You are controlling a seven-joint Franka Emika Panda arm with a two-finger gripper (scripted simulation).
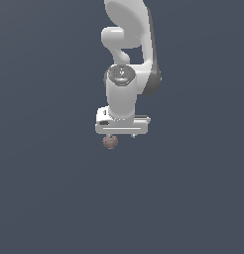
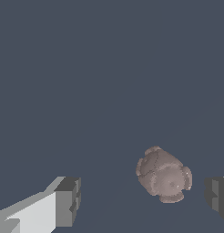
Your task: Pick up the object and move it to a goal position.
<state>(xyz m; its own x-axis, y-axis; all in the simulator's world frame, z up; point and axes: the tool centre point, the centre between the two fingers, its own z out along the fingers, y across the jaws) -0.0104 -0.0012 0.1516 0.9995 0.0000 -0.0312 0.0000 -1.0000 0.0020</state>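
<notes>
No legible text, labels, brands, numbers or signs in either view. Arm surfaces plain white and grey; background plain dark blue-grey, unmarked.

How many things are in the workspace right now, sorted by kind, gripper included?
Brownish-pink lumpy blob: 1
White gripper, open, fingers either side of the blob: 1
Total: 2
</notes>
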